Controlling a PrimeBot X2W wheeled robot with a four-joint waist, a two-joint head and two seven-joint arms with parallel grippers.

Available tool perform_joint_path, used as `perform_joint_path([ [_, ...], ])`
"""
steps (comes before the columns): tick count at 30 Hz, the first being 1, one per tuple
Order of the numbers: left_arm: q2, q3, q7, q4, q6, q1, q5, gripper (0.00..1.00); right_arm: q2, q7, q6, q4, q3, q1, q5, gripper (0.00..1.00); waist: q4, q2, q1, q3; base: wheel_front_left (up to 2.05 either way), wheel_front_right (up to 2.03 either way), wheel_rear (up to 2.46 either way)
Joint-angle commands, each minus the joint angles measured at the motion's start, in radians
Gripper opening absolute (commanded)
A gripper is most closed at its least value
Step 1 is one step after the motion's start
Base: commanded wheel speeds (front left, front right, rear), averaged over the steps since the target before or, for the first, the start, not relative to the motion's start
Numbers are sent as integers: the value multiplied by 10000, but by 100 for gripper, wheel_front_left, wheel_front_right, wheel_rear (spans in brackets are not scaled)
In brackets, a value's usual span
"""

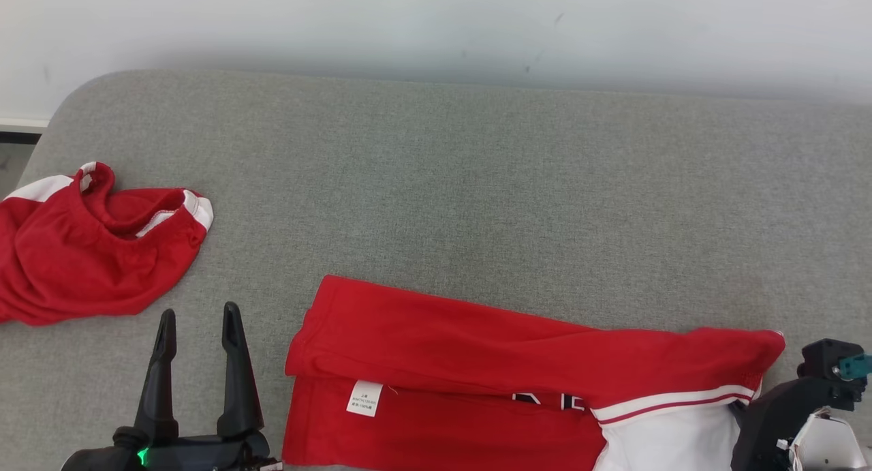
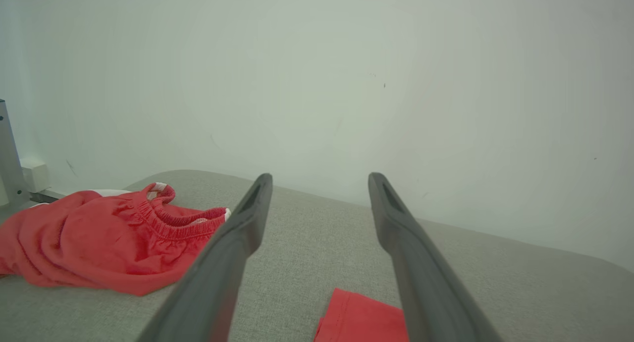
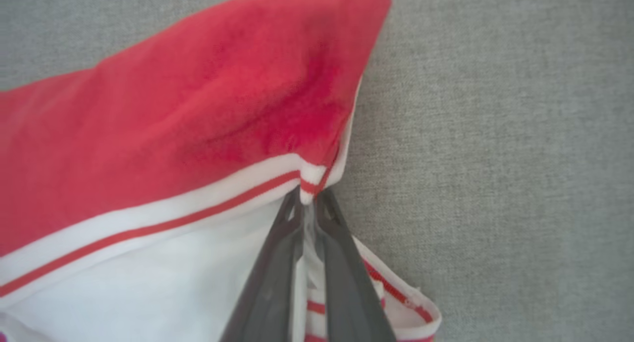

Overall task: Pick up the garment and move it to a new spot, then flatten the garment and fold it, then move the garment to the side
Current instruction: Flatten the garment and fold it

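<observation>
**A:** Status chk, item 1: garment (image 1: 477, 369), pos.?

**B:** On the grey padded surface (image 1: 477, 185), near edge, centre to right in head view. Folded lengthwise: red top layer over red lower layer, white panel w/ red stripe at the right end. White label (image 1: 365, 397) shows on the lower layer, left part. Dark lettering is partly hidden under the fold.

**A:** Item 2: right gripper (image 3: 309, 199)?

**B:** Fingers drawn narrow, pinching the garment at the white-and-red striped trim, right-end corner. Right wrist view shows fabric btwn both fingers. In head view its dark body sits lower right, at the garment's right end.

**A:** Item 3: left gripper (image 1: 199, 312)?

**B:** Spread wide, nothing btwn the fingers. Lower left in head view, fingers pointing toward the wall (image 1: 409, 21). It is just left of the garment's left edge, not touching it. Held above the surface, not resting on it.

**A:** Other objs?

**B:** One crumpled red cloth (image 1: 88, 253) w/ white trim and a gathered elastic band, far left on the surface, well apart from the garment. In left wrist view it lies left of the fingers. A red corner of the garment shows btwn them at the bottom.
</observation>
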Motion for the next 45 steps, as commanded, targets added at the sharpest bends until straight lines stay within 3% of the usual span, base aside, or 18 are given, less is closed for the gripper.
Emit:
perform_joint_path([
  [1, -29, 7, -30, 22, -52, 81, 44, 100, 54, -101, 21, 130, -88, -76, -132, 0, -63, -1, 0, -52, 0, 0, 0],
  [9, -60, 7, -30, 152, -162, 195, 85, 100, 73, -614, 20, -16, -1248, -333, -526, 0, -262, -1, 0, -235, 0, 0, 0],
  [21, -66, 152, -32, 205, -299, 301, 29, 100, 105, -114, 20, -1538, -2887, 369, -987, 0, -506, -1, 0, -512, 0, 0, 0],
  [33, -67, 130, -32, 326, -347, 305, -86, 100, 109, 732, 20, -3075, 593, 727, 1392, 0, -515, -1, 0, -725, 0, 0, 0],
  [45, -67, 152, -32, 447, -411, -11, -195, 100, 114, -338, 21, -1092, 4107, -863, 2083, 0, 49, -1, 0, -486, 0, 0, 0],
])
